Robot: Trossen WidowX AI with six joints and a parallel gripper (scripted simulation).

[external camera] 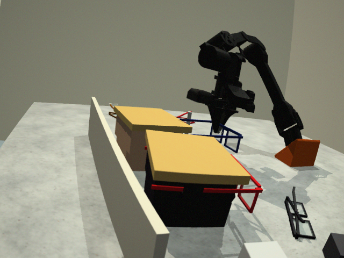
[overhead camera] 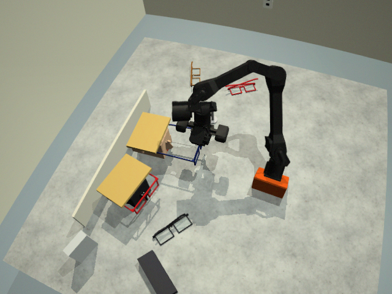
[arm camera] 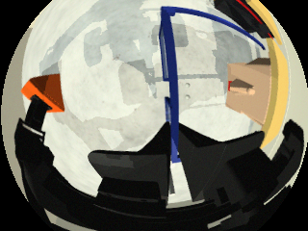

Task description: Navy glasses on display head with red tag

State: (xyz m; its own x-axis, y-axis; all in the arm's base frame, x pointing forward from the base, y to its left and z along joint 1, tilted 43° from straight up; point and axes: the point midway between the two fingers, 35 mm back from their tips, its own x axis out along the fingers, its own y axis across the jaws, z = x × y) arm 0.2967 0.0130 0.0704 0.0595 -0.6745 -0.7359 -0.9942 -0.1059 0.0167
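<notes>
Near side: the black head (overhead camera: 137, 195) (external camera: 194, 208) (arm camera: 241, 18) wears red glasses (overhead camera: 153, 190) (external camera: 233, 190) (arm camera: 250, 12) and is to be left undisturbed. Black glasses (overhead camera: 169, 225) (external camera: 290, 216) lie folded to its right.

Middle: the tan head (overhead camera: 163, 148) (external camera: 138, 152) (arm camera: 257, 103) shows a small red patch (arm camera: 230, 86) beside its nose (overhead camera: 168, 142) (arm camera: 251, 91), judged to be the tag. The navy glasses (overhead camera: 177, 157) (external camera: 233, 135) (arm camera: 168, 48) are off the table to its right, temples open and directed left at it. The front stands well apart from the nose; the temple tips are near the head's front edge, and full clearance at both sides cannot be confirmed.

The gripper (overhead camera: 199, 144) (external camera: 217, 130) (arm camera: 171, 125) is closed on the navy front, apparently near the bridge. That is the sound place to hold: central, leaving both temples free. The frame should handle as light and fairly stiff, with thin temples liable to catch or twist. The smooth, narrow bar could pivot if a tip strikes the head. A level, slow leftward approach is advised.

Far side: folded red spares (overhead camera: 242, 84) (external camera: 183, 114) and orange glasses (overhead camera: 191, 74) (external camera: 112, 113) lie clear of the work.
</notes>
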